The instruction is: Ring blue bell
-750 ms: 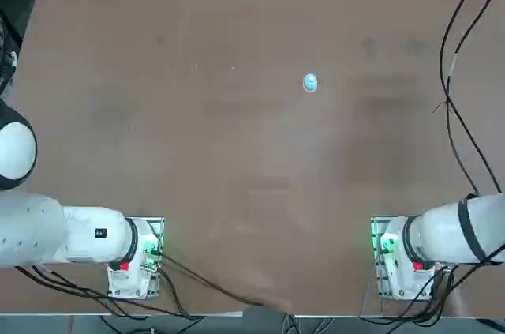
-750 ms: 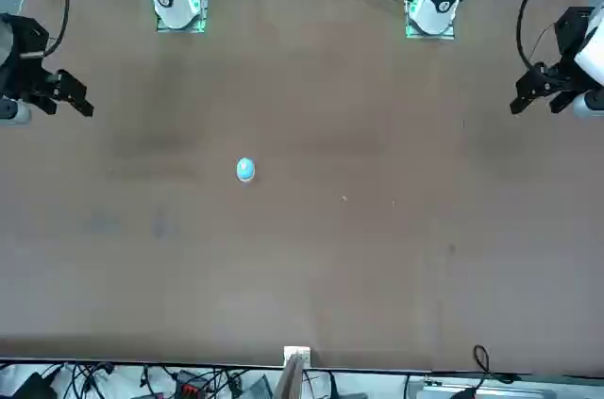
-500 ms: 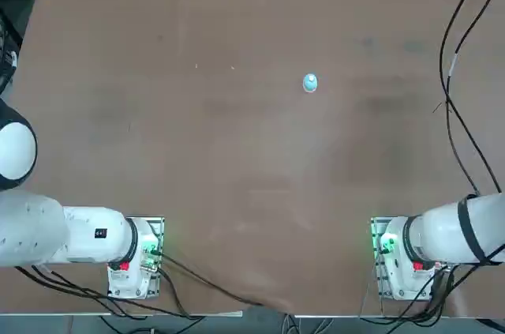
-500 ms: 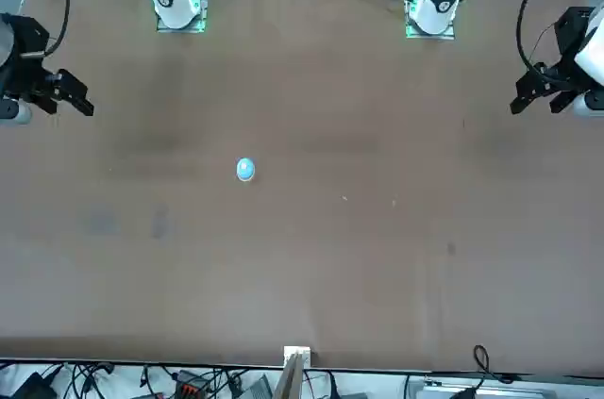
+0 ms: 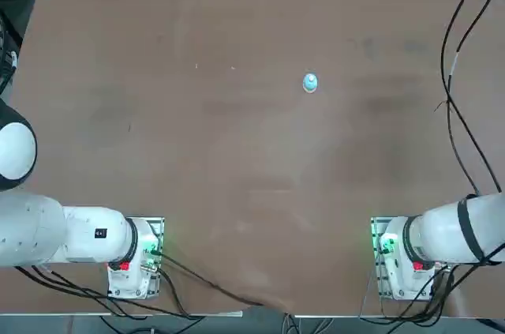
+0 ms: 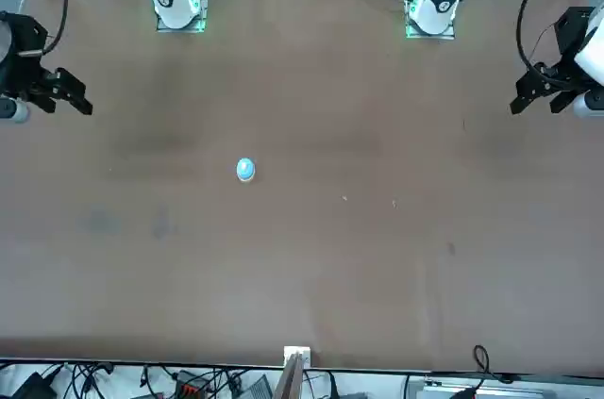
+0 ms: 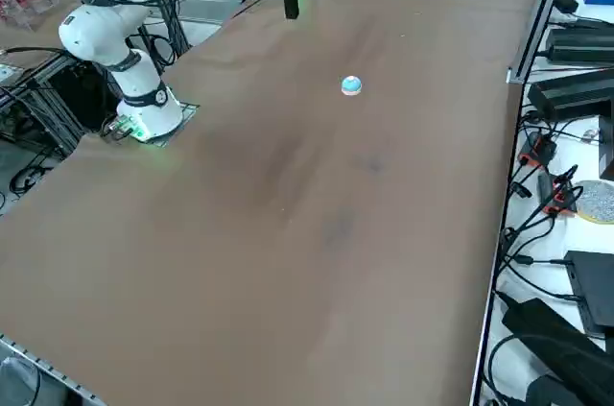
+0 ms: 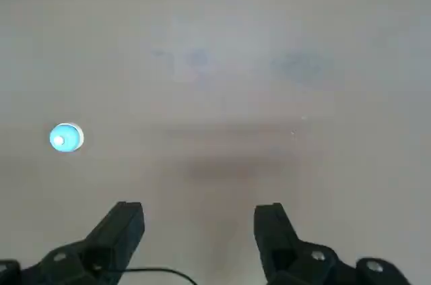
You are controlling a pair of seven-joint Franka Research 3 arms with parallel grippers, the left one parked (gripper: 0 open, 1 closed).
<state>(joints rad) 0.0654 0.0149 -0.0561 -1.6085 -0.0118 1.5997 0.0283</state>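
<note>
Hardly anything differs from the earlier front view: the blue bell (image 5: 310,83) stays put on the table (image 5: 237,152), between one and two o'clock from its middle in the top view. The right gripper (image 8: 200,211) (spread wide, pinching nothing) has shifted only a touch, hovering towards ten o'clock from the bell in the front view.

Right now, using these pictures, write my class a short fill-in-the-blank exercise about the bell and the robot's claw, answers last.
The bell is coloured light ____.
It rests directly on the brown ____.
The right claw has its two fingers standing ____, with a gap between them.
The small knob on top of the bell is ____.

Missing words: blue; table; apart; white
</note>
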